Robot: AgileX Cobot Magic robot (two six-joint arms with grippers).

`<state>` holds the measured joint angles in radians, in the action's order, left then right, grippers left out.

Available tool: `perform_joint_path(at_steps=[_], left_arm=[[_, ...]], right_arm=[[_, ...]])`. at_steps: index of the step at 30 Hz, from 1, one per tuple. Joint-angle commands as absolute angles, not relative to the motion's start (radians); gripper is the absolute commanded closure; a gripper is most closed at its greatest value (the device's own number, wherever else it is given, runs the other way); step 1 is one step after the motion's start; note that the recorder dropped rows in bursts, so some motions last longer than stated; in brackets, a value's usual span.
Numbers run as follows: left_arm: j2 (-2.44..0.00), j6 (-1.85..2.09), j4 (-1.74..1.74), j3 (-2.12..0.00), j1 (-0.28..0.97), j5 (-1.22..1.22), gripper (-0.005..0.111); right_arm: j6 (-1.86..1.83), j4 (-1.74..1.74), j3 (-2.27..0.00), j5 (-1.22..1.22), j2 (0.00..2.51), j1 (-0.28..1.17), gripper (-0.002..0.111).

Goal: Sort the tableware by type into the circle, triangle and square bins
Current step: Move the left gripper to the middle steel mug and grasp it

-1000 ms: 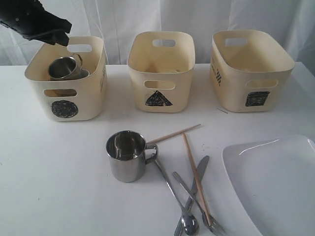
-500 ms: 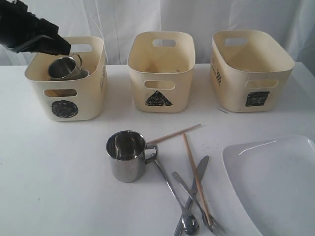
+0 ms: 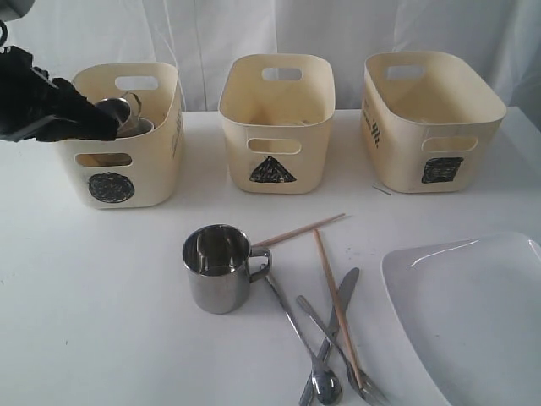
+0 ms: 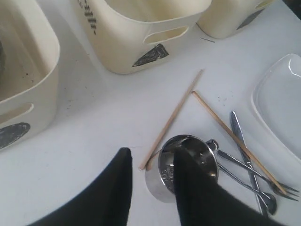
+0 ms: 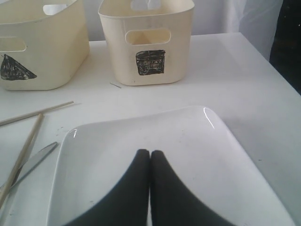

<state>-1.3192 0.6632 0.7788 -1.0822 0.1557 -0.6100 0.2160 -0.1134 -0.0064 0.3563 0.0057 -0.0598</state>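
Reaching for the near mug (image 3: 215,269) w/ left gripper (image 4: 153,151) open, empty, can scatter chopsticks (image 3: 297,230) prob. touching it; right gripper (image 5: 150,153) closed.

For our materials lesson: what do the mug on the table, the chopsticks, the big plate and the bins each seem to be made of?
Mug: likely polished steel; mirror-like reflections.
Chopsticks: probably wood or bamboo; matte tan, slender.
Plate: glossy white, perhaps ceramic or melamine; bright highlights at the rim.
Bins: seemingly cream plastic; smooth moulded walls, rounded handle cut-outs.
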Motion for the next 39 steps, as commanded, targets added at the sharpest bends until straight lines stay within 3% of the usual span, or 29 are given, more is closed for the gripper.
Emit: perform_joint_path(at_steps=[1, 11, 22, 24, 27, 39], left_arm=[[-1.304, 0.686, 0.798, -1.077, 0.241, -0.640, 0.071], [-1.338, 0.684, 0.700, -1.077, 0.453, -0.607, 0.071], [-1.515, 0.714, 0.670, -1.077, 0.524, -0.590, 0.071], [-1.530, 0.719, 0.644, -1.077, 0.524, -0.553, 0.067], [-1.534, 0.715, 0.608, -1.078, 0.524, -0.457, 0.051], [-1.634, 0.715, 0.566, -1.078, 0.524, -0.298, 0.043]], right_arm=[[0.217, -0.117, 0.000, 0.344, 0.000, -0.058, 0.108], [0.217, -0.117, 0.000, 0.344, 0.000, -0.058, 0.108], [0.217, -0.117, 0.000, 0.344, 0.000, -0.058, 0.108], [0.217, -0.117, 0.000, 0.344, 0.000, -0.058, 0.108], [0.217, -0.117, 0.000, 0.344, 0.000, -0.058, 0.108], [0.217, -0.117, 0.000, 0.344, 0.000, -0.058, 0.108]])
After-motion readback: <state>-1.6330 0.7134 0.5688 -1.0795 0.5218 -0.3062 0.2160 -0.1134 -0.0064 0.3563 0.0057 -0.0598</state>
